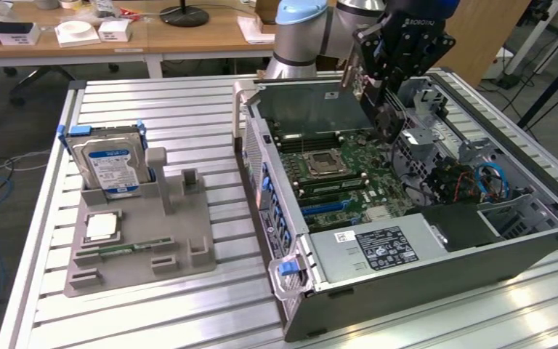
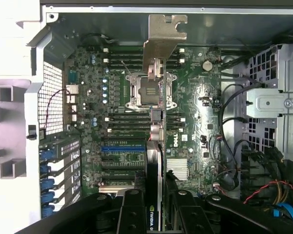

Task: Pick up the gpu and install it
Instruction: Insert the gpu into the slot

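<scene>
Gripping the gpu (image 1: 389, 120) by its upper edge, the gripper (image 1: 378, 89) hangs over the open computer case (image 1: 289, 280) in the upper right of the exterior view. Its fingers (image 2: 132, 207) are clamped on either side of the card, which hangs edge-on above the motherboard (image 1: 342, 182) and is not yet seated in a slot.

From the wrist view, the gpu (image 2: 154, 165) runs as a thin dark strip away from the gripper (image 2: 155, 200), crossing over the blue expansion slot (image 2: 122, 146) and the processor socket (image 2: 149, 90). Its silver bracket (image 2: 163, 34) sits at the far end, near the case wall.

A power supply (image 1: 376, 247) with a black label lies in the case, in the lower centre of the exterior view. On the exterior view's left, a grey parts holder (image 1: 187, 251) rests on the slatted metal table (image 1: 143, 316). A hard drive (image 1: 110, 166) stands upright in it, with a processor chip (image 1: 99, 225) and a memory stick (image 1: 124, 249) lying flat nearer the camera.
</scene>
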